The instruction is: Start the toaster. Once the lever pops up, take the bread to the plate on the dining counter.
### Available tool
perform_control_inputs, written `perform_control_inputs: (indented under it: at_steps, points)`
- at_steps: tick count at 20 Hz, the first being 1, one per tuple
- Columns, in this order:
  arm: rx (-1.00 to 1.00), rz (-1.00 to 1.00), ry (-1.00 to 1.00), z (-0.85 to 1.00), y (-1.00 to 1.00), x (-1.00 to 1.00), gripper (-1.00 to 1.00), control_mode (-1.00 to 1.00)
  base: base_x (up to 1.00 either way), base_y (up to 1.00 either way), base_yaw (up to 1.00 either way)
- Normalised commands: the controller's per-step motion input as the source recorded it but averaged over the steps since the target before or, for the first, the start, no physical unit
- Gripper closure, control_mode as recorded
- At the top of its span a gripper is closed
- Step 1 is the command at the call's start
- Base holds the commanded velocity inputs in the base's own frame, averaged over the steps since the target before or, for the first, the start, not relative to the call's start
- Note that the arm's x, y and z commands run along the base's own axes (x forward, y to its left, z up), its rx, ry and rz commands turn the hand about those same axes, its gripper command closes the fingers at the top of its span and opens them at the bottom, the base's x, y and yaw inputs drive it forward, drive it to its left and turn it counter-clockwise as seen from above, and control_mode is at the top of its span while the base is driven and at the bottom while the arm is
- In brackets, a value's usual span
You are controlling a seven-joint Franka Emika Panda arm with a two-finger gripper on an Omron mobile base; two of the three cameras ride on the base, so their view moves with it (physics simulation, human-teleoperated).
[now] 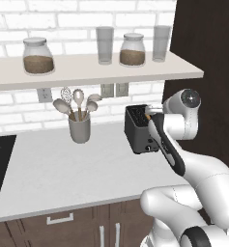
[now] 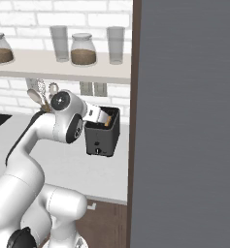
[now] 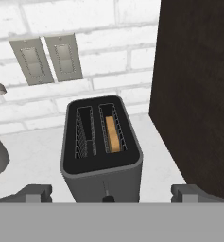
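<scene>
Toaster (image 1: 141, 129) left base: on white worktop beside dark cabinet, arm reaching over it; step: waiting for the toast, lever already pressed
Right base: bread (image 2: 107, 122) seated in a slot
Hand view: gripper (image 3: 112, 194) fingers spread wide, holding nothing, just above toaster's front; next: wait for lever to pop up, then take the bread

utensil cup (image 1: 79, 128) on worktop (image 1: 63, 169) | jars (image 1: 38, 56), glasses (image 1: 105, 45) on shelf (image 1: 87, 72)
</scene>
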Motion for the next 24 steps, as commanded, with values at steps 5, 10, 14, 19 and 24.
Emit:
perform_control_inputs:
  at_steps: [5,10,14,19,24]
  points:
    - [0.00,0.00,0.00,0.00,0.00,0.00,-1.00,-1.00,0.00,0.00,0.00]
    - [0.00,0.00,0.00,0.00,0.00,0.00,-1.00,-1.00,0.00,0.00,0.00]
    - [0.00,0.00,0.00,0.00,0.00,0.00,-1.00,-1.00,0.00,0.00,0.00]
    - [0.00,0.00,0.00,0.00,0.00,0.00,-1.00,-1.00,0.00,0.00,0.00]
    - [0.00,0.00,0.00,0.00,0.00,0.00,-1.00,-1.00,0.00,0.00,0.00]
